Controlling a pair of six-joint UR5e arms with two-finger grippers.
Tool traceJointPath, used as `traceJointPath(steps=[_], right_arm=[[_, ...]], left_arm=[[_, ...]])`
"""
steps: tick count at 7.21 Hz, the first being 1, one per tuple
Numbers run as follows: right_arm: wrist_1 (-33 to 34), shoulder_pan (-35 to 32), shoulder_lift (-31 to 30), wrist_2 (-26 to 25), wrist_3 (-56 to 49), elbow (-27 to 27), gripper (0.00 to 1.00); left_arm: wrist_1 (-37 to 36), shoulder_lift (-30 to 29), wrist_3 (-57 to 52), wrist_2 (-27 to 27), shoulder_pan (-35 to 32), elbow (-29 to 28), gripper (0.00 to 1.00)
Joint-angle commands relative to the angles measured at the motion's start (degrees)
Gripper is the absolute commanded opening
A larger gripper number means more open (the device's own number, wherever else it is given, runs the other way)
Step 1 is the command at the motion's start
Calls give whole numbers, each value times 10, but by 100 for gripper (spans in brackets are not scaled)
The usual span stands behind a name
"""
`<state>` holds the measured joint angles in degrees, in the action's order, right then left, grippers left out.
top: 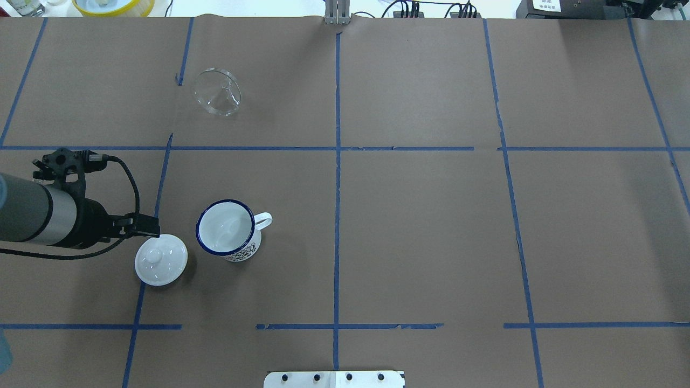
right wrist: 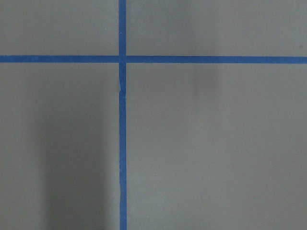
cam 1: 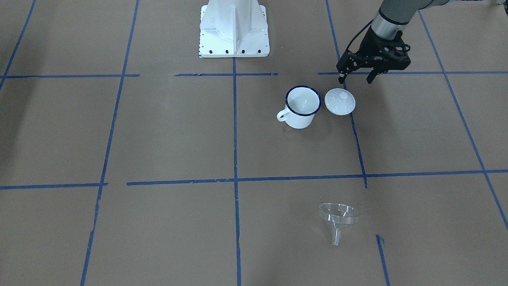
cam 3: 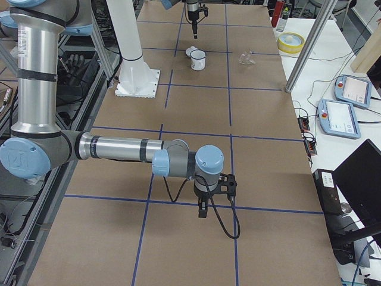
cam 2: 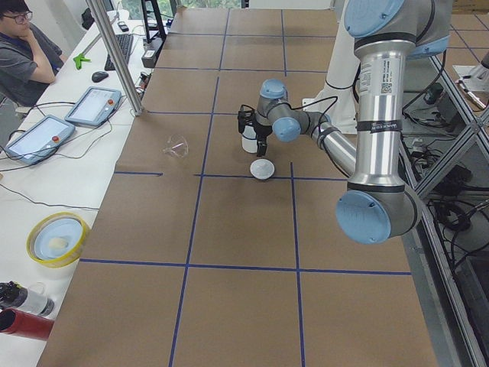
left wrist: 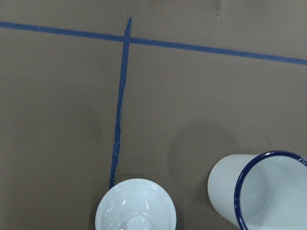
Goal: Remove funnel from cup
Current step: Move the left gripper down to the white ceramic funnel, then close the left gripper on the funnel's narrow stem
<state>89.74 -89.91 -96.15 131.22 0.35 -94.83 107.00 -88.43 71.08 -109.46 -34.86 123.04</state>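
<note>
The clear funnel [cam 1: 339, 216] lies on its side on the brown table, spout toward the operators' side, far from the cup; it also shows in the overhead view [top: 217, 92]. The white cup [cam 1: 302, 106] with the dark blue rim stands upright and empty [top: 226, 231], and part of it shows in the left wrist view [left wrist: 259, 191]. My left gripper [cam 1: 356, 77] hangs open and empty above the table, just behind the white knobbed lid [cam 1: 339, 101]. My right gripper [cam 3: 202, 208] shows only in the exterior right view, far from the cup. It is open.
The lid [top: 160, 259] lies next to the cup, on the side away from its handle. The white robot base [cam 1: 234, 29] stands at the table's robot edge. A yellow bowl [cam 2: 57, 237] and two control tablets sit on the side table beside a seated operator.
</note>
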Motion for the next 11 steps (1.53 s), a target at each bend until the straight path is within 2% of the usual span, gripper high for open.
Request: traceJointPath(steps=[1, 5, 10, 11], right_arm=[[0, 0, 0, 0, 0, -1, 100], [0, 0, 0, 0, 0, -1, 100], [0, 0, 0, 0, 0, -1, 100], [0, 0, 0, 0, 0, -1, 100]], left_arm=[[11, -2, 1, 13, 22, -46, 100], [10, -47, 13, 20, 45, -102, 98], [10, -42, 11, 18, 56, -98, 93], [9, -41, 12, 18, 56, -97, 84]])
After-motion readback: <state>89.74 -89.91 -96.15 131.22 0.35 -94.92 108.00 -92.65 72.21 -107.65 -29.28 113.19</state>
